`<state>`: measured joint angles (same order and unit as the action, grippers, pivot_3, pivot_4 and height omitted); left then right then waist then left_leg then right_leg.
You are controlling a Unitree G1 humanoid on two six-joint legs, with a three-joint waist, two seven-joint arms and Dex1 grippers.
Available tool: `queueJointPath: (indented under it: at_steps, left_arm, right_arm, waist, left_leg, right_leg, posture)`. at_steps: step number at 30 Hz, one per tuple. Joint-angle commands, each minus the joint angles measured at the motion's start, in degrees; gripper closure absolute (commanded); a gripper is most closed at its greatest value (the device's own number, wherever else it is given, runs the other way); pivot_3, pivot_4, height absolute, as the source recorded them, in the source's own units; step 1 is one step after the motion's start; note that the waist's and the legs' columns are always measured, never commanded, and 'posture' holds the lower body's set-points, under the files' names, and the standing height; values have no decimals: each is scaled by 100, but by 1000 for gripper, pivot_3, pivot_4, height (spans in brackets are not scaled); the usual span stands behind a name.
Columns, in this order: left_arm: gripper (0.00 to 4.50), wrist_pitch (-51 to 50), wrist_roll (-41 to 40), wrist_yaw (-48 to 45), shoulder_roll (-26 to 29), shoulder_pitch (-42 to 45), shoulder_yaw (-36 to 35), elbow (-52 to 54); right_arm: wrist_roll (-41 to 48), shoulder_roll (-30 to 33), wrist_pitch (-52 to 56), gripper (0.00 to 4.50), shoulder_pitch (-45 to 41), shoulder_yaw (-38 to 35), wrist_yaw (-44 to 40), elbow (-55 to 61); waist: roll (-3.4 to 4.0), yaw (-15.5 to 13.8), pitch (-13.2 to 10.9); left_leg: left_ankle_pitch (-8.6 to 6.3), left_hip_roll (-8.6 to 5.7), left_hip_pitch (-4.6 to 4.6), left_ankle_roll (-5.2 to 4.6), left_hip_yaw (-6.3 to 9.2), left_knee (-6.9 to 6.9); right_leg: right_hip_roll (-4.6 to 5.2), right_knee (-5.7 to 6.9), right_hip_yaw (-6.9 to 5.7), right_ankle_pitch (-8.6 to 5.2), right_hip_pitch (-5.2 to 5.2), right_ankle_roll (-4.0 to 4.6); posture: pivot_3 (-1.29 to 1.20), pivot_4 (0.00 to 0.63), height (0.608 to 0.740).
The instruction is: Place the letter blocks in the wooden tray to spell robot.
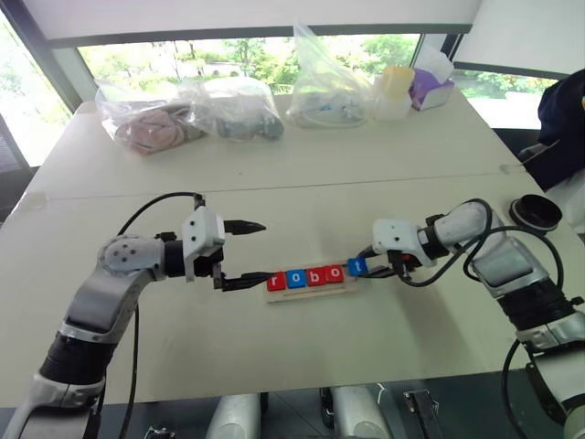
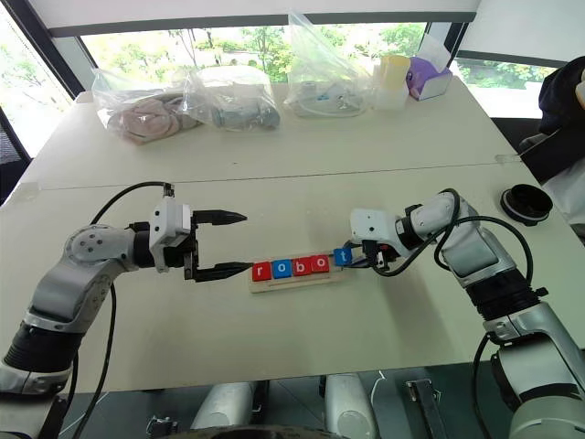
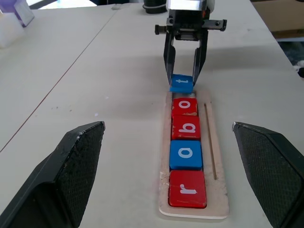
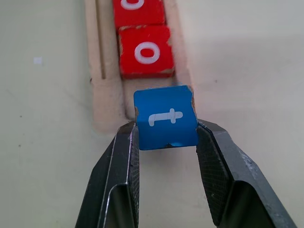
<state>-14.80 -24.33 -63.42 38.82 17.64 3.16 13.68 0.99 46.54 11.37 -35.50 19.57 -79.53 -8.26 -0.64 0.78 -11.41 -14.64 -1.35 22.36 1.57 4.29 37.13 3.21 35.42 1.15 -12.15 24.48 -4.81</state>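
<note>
The wooden tray (image 1: 311, 290) lies mid-table. In it, left to right, sit a red r block (image 1: 275, 282), a blue o block (image 1: 295, 279), a red b block (image 1: 315, 276) and a red o block (image 1: 335, 273). My right gripper (image 1: 367, 269) is shut on the blue t block (image 4: 165, 118) at the tray's right end, just past the red o (image 4: 146, 51). I cannot tell whether it rests in the tray. My left gripper (image 1: 259, 252) stands wide open at the tray's left end, holding nothing, with its fingers (image 3: 71, 166) either side of the tray (image 3: 216, 190).
Clear plastic bags (image 1: 192, 114) of soft items, a yellow cup (image 1: 396, 84) and a purple box (image 1: 430, 87) line the table's far edge. A black round object (image 1: 536, 212) sits at the right, near a person's dark sleeve (image 1: 562, 128).
</note>
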Motion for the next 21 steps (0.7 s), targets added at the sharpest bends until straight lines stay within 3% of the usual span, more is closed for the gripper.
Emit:
queueJointPath:
  at_steps: [1,21]
  left_arm:
    - [0,-23,-83,52,71,-38,-174,196]
    - [0,-24,-107,141,82,-223,-221,322]
  right_arm:
    - [-20,-27,-49,3375,-170,-11,-100,60]
    - [-160,-286,-97,3375,-303,103,-251,29]
  waist:
    - [0,0,0]
    - [0,3,0]
  left_leg:
    - [0,-1,0,0,0,0]
    - [1,-2,-1,2,1,1]
  right_leg:
    - [0,1,0,0,0,0]
    - [0,3,0,1,0,0]
  posture:
    - [0,150,740]
    - [0,150,740]
